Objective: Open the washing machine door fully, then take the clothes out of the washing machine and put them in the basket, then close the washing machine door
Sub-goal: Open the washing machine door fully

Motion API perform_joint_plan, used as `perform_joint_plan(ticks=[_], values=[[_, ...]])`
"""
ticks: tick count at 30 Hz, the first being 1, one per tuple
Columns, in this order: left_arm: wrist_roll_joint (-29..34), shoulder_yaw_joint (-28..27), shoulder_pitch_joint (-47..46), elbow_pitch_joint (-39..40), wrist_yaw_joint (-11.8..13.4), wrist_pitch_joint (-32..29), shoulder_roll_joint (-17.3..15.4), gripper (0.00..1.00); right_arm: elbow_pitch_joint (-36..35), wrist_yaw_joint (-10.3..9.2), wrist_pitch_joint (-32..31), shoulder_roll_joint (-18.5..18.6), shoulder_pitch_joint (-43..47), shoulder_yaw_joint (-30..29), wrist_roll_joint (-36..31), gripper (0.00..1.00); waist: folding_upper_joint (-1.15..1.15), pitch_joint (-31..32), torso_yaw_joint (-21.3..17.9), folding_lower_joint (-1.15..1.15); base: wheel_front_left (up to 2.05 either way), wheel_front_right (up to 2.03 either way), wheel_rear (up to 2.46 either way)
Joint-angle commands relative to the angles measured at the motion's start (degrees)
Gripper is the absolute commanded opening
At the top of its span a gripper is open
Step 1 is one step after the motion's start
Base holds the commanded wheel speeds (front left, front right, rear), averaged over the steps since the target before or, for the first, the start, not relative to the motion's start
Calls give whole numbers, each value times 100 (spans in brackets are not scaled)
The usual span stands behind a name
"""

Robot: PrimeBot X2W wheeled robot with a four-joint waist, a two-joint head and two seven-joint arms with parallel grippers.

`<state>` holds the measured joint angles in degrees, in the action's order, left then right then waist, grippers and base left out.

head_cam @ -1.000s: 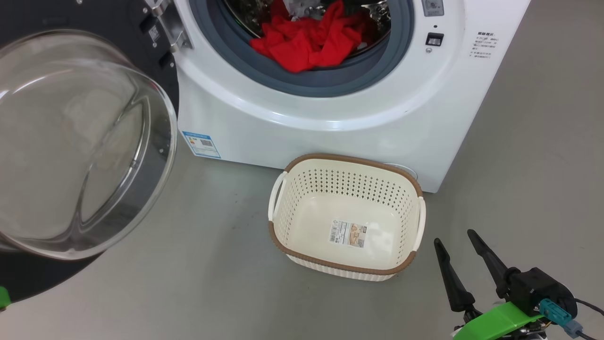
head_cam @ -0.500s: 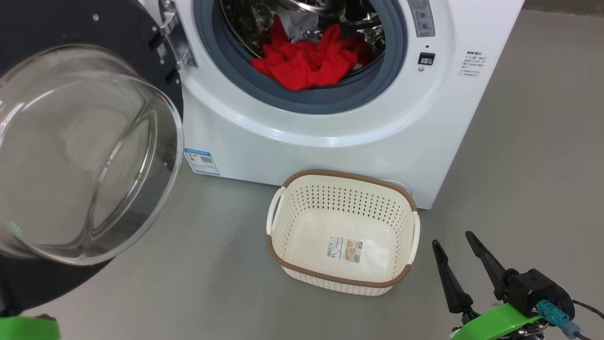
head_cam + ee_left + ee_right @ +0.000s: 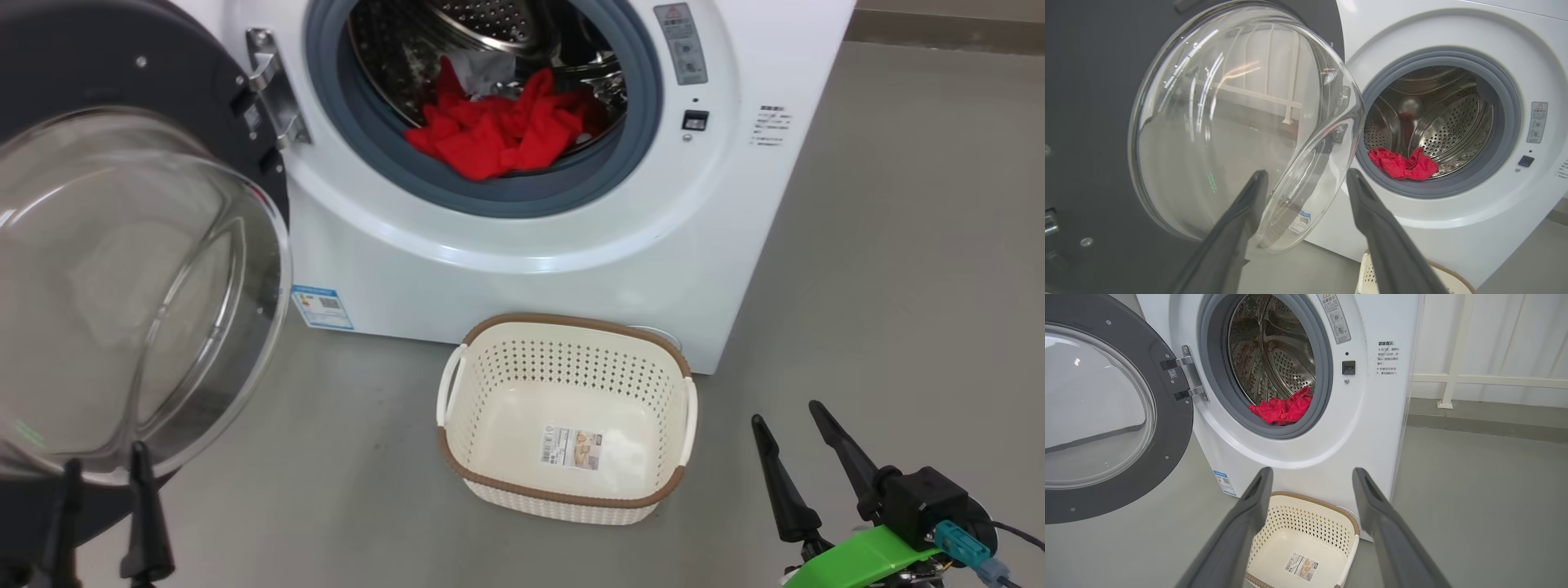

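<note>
The washing machine [image 3: 531, 286] stands with its door [image 3: 82, 65] swung wide to the left, the glass bowl [image 3: 1229, 122] bulging toward me. Red clothes [image 3: 490, 135] lie at the drum's front lip, a pale cloth piece [image 3: 486, 73] behind them; the red heap also shows in both wrist views [image 3: 1402, 163] [image 3: 1284, 410]. The cream basket [image 3: 563, 322] sits empty on the floor before the washer. My left gripper [image 3: 104, 457] is open below the door's lower edge, pointing at the bowl [image 3: 1306, 173], holding nothing. My right gripper [image 3: 787, 413] is open right of the basket [image 3: 1312, 470].
Grey floor spreads to the right of the washer. A pale wall with a white rail [image 3: 1453, 379] runs behind it on the right. The open door [image 3: 1175, 428] takes up the space left of the drum opening.
The head camera has shifted, so washer and basket sit lower and further left in the picture. My left gripper's two fingers have come into the lower left corner, spread open. The right gripper has risen slightly.
</note>
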<state>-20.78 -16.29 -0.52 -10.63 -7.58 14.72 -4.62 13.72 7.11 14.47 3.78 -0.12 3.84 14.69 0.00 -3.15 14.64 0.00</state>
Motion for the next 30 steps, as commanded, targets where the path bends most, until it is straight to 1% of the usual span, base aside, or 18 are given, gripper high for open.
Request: perform_joint_plan(ticks=[1, 4, 8, 15, 17, 22, 30], values=[[-30, -103, -29, 187, 9, 28, -154, 100, -163, 37, 52, 32, -26, 82, 55, 100, 0, 19, -96, 0, 0, 0, 0], [-200, 177, 42, 260, 9, 28, -200, 100, -160, 37, 52, 40, 0, 50, 54, 100, 0, 24, -232, 0, 0, 0, 0], [-209, 536, 95, 291, 9, 28, -352, 100, -175, 37, 52, 56, 15, -9, 58, 100, 0, 3, -437, 0, 0, 0, 0], [-338, 959, 200, 491, 9, 28, -418, 100, -215, 37, 52, 45, 42, -173, 69, 100, 0, -21, -844, 0, 0, 0, 0], [-544, 1050, 265, 584, 9, 28, -417, 100, -238, 37, 52, 28, 63, -213, 72, 100, 0, -28, -1022, 0, 0, 0, 0], [-574, 1227, 382, 663, 9, 28, -475, 100, -278, 37, 52, 3, 105, -311, 78, 100, 0, -29, -1285, 0, 0, 0, 0], [-604, 1450, 358, 749, 9, 28, -457, 100, -363, 37, 52, -11, 203, -577, 72, 100, 0, -46, -1554, 0, 0, 0, 0]])
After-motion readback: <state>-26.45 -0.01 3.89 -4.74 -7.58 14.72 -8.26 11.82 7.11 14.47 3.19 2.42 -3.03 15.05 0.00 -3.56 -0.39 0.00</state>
